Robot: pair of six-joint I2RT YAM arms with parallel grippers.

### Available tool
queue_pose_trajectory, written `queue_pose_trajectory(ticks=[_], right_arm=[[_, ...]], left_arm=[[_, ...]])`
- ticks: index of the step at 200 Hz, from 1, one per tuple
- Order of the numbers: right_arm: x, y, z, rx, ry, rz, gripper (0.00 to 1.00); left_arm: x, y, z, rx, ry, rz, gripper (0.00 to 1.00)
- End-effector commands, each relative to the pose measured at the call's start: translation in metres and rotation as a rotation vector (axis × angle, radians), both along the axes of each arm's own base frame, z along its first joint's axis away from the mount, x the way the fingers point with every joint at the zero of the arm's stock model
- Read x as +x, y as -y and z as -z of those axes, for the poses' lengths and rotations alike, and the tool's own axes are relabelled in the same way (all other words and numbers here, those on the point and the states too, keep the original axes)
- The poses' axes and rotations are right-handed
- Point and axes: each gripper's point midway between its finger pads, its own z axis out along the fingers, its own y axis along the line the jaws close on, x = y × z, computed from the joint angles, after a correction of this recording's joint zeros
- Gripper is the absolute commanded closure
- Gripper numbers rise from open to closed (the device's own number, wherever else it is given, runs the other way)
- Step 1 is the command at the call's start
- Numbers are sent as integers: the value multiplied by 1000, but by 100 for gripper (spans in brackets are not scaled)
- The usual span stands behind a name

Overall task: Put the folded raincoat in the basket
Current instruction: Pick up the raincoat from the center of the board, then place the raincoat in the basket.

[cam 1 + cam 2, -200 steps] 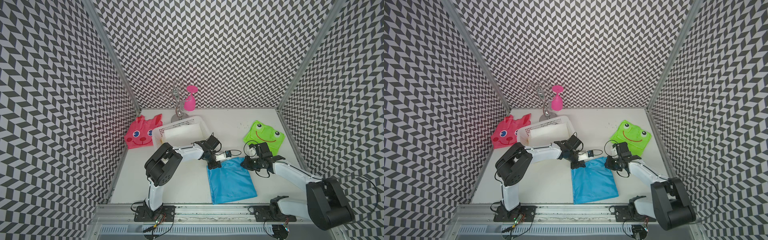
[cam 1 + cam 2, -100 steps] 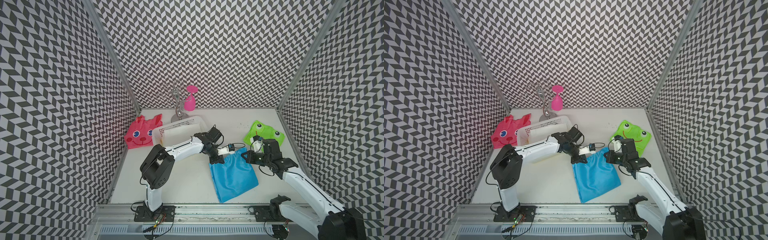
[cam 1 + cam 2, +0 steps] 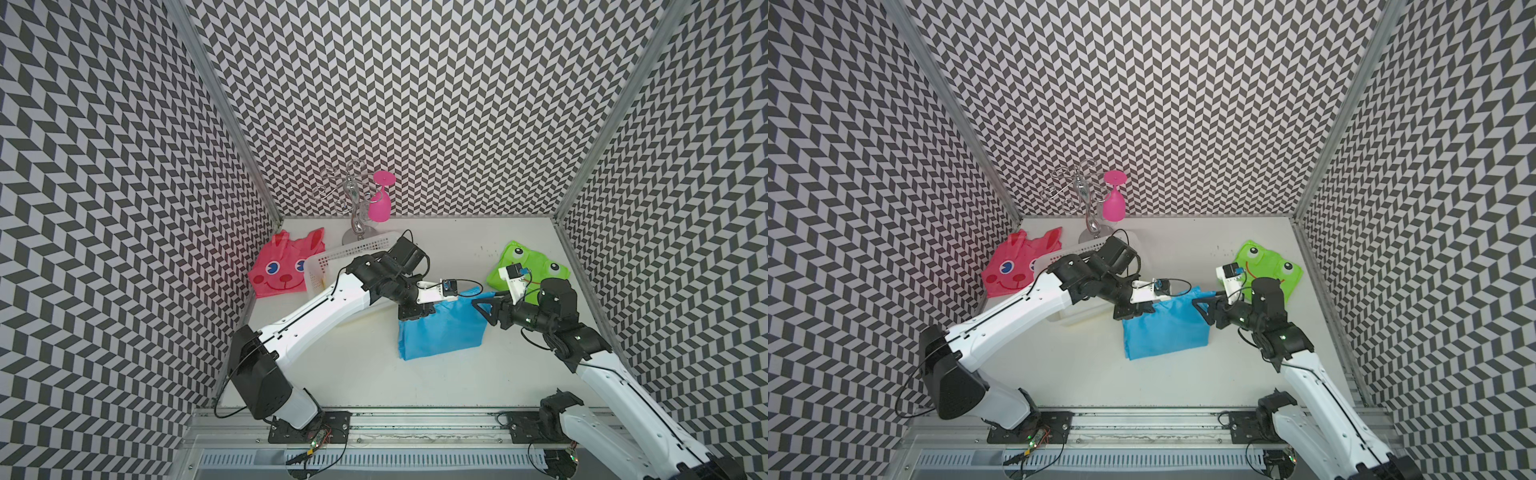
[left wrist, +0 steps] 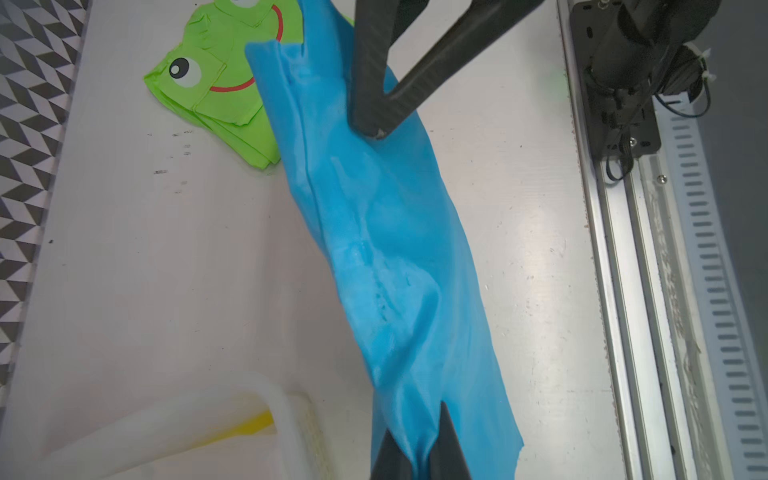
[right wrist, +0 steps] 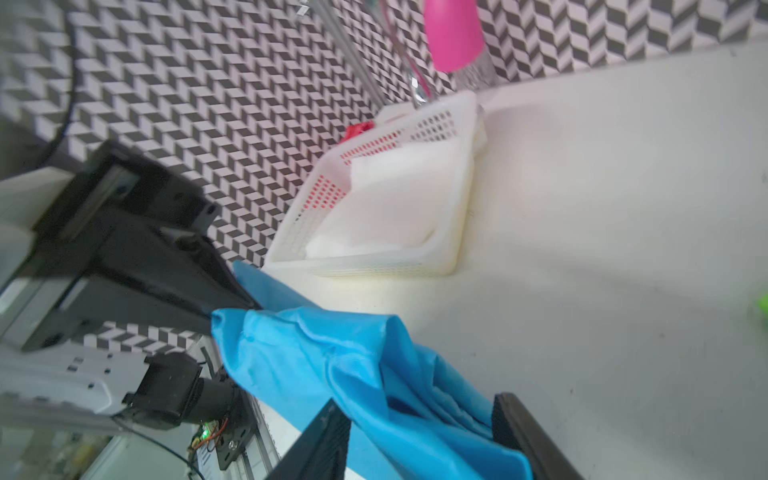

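The folded blue raincoat [image 3: 440, 328] [image 3: 1167, 332] hangs by its top edge just right of the white lattice basket [image 3: 353, 251] [image 3: 1059, 257]. My left gripper [image 3: 415, 318] [image 4: 419, 449] is shut on one top corner of the raincoat [image 4: 395, 249], close to the basket's rim [image 4: 278, 399]. My right gripper [image 3: 484, 309] [image 5: 419, 415] stands open at the other top corner, and blue cloth [image 5: 311, 361] lies loosely between its spread fingers [image 5: 328, 415]. The arm hides much of the basket in both top views. The right wrist view shows the basket [image 5: 374, 266] whole.
A white folded item [image 5: 395, 199] lies inside the basket. A pink rabbit raincoat [image 3: 282, 270] lies left of it, against the wall. A green frog raincoat [image 3: 536, 266] lies at the right. A metal glass stand [image 3: 355, 216] with a pink glass [image 3: 380, 203] stands behind the basket.
Both arms lifted the blue raincoat off the table and carried it back toward the basket. My right gripper, shut on its corner before, has opened its jaws.
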Motion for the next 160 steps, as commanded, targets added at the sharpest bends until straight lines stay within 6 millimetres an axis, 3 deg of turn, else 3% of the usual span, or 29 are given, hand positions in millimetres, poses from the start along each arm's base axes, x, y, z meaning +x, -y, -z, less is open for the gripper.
queue_pose_trajectory(ticks=[1, 12, 32, 58, 91, 114, 129, 140, 160], right_arm=[[-29, -21, -25, -45, 326, -217, 29], [-35, -21, -29, -99, 429, -240, 23], [-26, -14, -34, -175, 537, -191, 17], [-33, -30, -34, -159, 610, -327, 14], [-70, -62, -29, -68, 660, -621, 19], [-87, -76, -27, 0, 647, -765, 40], [-85, -81, -33, 22, 652, -799, 75], [-82, -84, -37, 36, 652, -813, 93], [-67, -91, -45, 51, 623, -792, 100]], left_arm=[[-13, -17, -33, -24, 101, 67, 100], [-18, -23, -41, -33, 127, 85, 100], [-24, -32, -50, -35, 153, 98, 100], [-35, -39, -58, -44, 164, 133, 100], [-39, -43, -68, -73, 172, 141, 100], [-39, -47, -74, -90, 177, 140, 100], [-37, -51, -73, -80, 183, 136, 100], [-32, -57, -71, -68, 192, 117, 100], [-19, -72, -65, -52, 212, 68, 100]])
